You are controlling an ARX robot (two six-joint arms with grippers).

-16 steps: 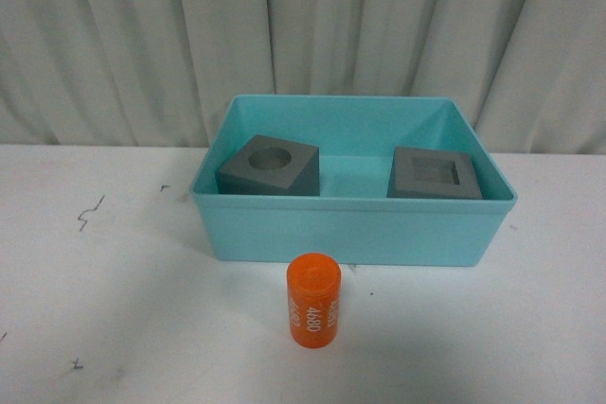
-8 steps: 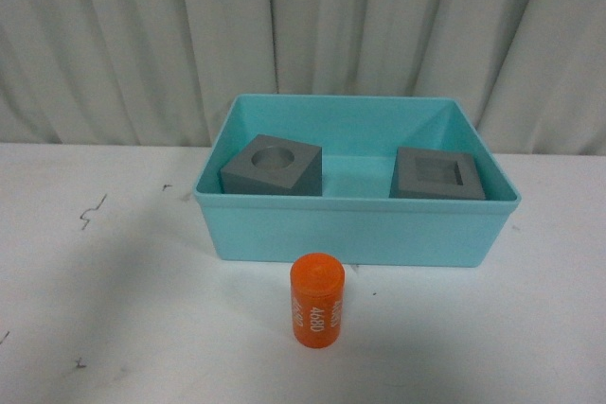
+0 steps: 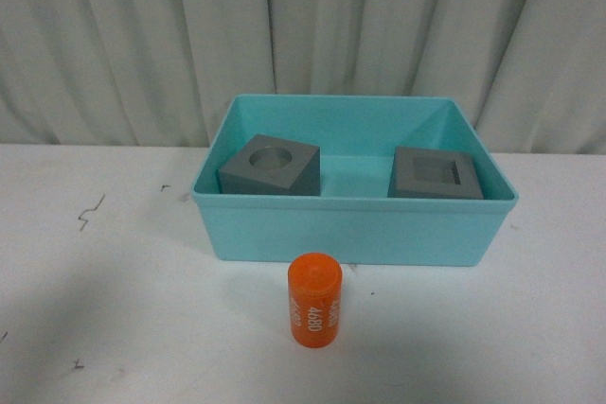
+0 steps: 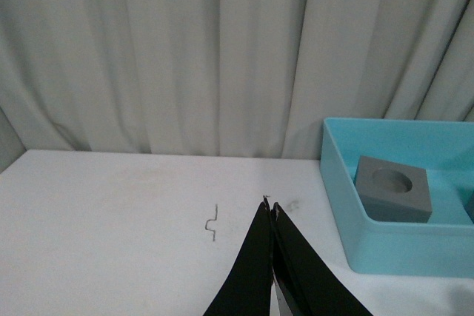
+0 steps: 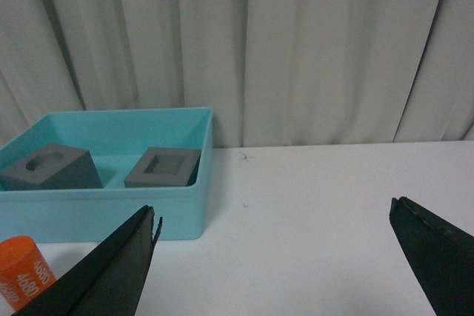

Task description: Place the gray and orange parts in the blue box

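- Front view: the blue box (image 3: 350, 234) stands on the white table (image 3: 133, 309) in front of a pale curtain (image 3: 284, 26).
- The round-recess gray cube (image 3: 270, 169) sits inside the box at its left, turned at an angle. The square-recess gray cube (image 3: 436, 177) sits inside at its right, well apart from the first.
- The orange cylinder (image 3: 314, 301) stands upright on the table outside the box, just beside the middle of the near wall. White digits run along its side.
- Neither arm appears in this view.
- Left wrist view: the left gripper (image 4: 268, 206) has its black fingers pressed together with nothing between them. It is above bare table near a small squiggle mark (image 4: 212, 223). The box and the round-recess cube lie off to one side.
- Right wrist view: the right gripper (image 5: 274, 216) has its fingers (image 5: 118, 271) spread wide apart and holds nothing. The box with both cubes, and part of the orange cylinder, show beside one finger.
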